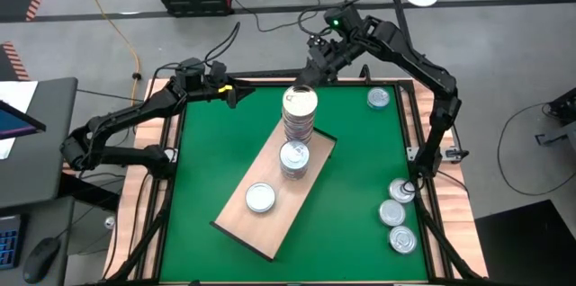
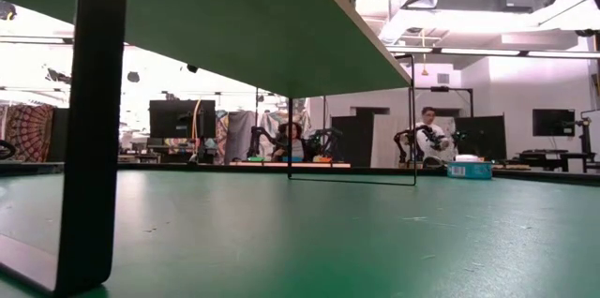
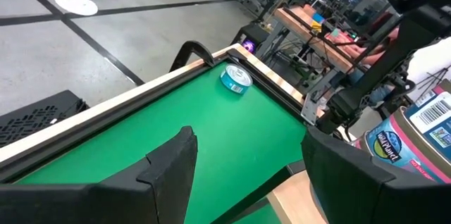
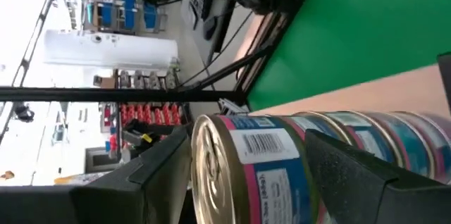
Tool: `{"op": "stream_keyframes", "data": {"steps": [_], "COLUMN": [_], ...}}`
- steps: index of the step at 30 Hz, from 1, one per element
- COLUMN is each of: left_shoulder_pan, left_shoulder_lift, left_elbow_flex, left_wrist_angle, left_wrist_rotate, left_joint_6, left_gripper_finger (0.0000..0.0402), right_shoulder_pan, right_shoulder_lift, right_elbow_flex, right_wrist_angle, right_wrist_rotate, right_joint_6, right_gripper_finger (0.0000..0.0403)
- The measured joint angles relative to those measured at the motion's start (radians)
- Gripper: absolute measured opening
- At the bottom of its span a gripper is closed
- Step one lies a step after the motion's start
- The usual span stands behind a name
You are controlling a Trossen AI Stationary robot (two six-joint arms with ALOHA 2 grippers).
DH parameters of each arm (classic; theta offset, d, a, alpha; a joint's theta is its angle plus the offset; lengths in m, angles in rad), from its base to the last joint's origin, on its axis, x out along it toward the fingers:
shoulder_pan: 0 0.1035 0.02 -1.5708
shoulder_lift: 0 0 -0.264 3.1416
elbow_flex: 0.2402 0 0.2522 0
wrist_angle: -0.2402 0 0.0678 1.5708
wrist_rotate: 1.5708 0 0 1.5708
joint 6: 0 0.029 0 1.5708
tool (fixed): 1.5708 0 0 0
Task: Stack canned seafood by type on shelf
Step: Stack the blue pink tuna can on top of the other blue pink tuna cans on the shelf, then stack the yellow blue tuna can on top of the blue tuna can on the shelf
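The right gripper (image 1: 310,77), jaws spread wide around the top tin (image 1: 300,102) of the tall stack (image 1: 298,124) at the shelf's (image 1: 236,221) far end, sits nearer than the open left gripper (image 1: 236,93).

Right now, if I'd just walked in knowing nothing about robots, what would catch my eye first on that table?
Probably the tall stack of tins rising from the far end of the wooden shelf, with the right gripper poised at its top tin, fingers spread around it. A shorter stack and a single tin sit farther along the shelf, and four loose tins wait along the green table's right side.
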Motion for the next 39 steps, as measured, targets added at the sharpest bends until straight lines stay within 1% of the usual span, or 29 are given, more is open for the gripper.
{"op": "stream_keyframes", "data": {"steps": [3,8,12,14,15,16,18,20,23,25,28,30,32,34,36,39], "left_shoulder_pan": [0.0,0.0,0.0,0.0,0.0,0.0,0.0,0.0,0.0,0.0,0.0,0.0,0.0,-0.005,-0.013,-0.041], "left_shoulder_lift": [0.0,0.0,0.0,0.0,0.0,0.0,0.0,0.0,0.0,0.0,-0.003,-0.012,-0.026,-0.045,-0.066,-0.089], "left_elbow_flex": [0.0,0.0,0.0,0.0,0.0,0.0,0.0,0.0,0.0,0.0,0.0,0.0,0.0,0.001,0.021,0.085], "left_wrist_angle": [0.001,0.0,0.0,0.0,0.0,0.0,0.0,0.006,0.053,0.089,0.128,0.138,0.128,0.094,-0.014,-0.246], "left_wrist_rotate": [0.0,0.0,0.006,0.009,0.009,0.01,0.011,0.019,0.045,0.062,0.071,0.057,0.023,-0.013,-0.071,-0.214], "left_joint_6": [0.0,0.0,-0.002,-0.002,-0.002,-0.004,-0.017,-0.057,-0.123,-0.145,-0.157,-0.138,-0.103,-0.059,-0.007,0.103], "left_gripper_finger": [0.0244,0.0244,0.0244,0.0244,0.0244,0.0244,0.0244,0.0244,0.0244,0.0244,0.0244,0.0244,0.0244,0.0244,0.0244,0.0244], "right_shoulder_pan": [0.0,-0.003,-0.039,-0.071,-0.092,-0.114,-0.163,-0.212,-0.269,-0.304,-0.347,-0.373,-0.398,-0.417,-0.43,-0.44], "right_shoulder_lift": [0.0,-0.002,-0.016,-0.025,-0.026,-0.026,-0.026,-0.019,-0.009,-0.005,-0.005,-0.006,-0.005,-0.004,-0.004,-0.003], "right_elbow_flex": [0.0,0.0,0.001,0.001,0.001,0.002,0.002,0.001,-0.021,-0.058,-0.131,-0.204,-0.296,-0.395,-0.496,-0.626], "right_wrist_angle": [-0.023,0.017,0.065,0.035,0.011,-0.03,-0.145,-0.27,-0.412,-0.465,-0.47,-0.453,-0.417,-0.392,-0.377,-0.347], "right_wrist_rotate": [0.009,0.008,0.012,0.031,0.057,0.095,0.203,0.364,0.65,0.82,1.004,1.072,1.112,1.118,1.11,1.129], "right_joint_6": [-0.011,-0.017,-0.018,-0.052,-0.082,-0.123,-0.227,-0.337,-0.478,-0.527,-0.583,-0.598,-0.621,-0.632,-0.634,-0.652], "right_gripper_finger": [0.0297,0.0297,0.0297,0.0297,0.0297,0.0297,0.0297,0.0297,0.0297,0.0297,0.0297,0.0297,0.0297,0.0297,0.0297,0.0297]}}
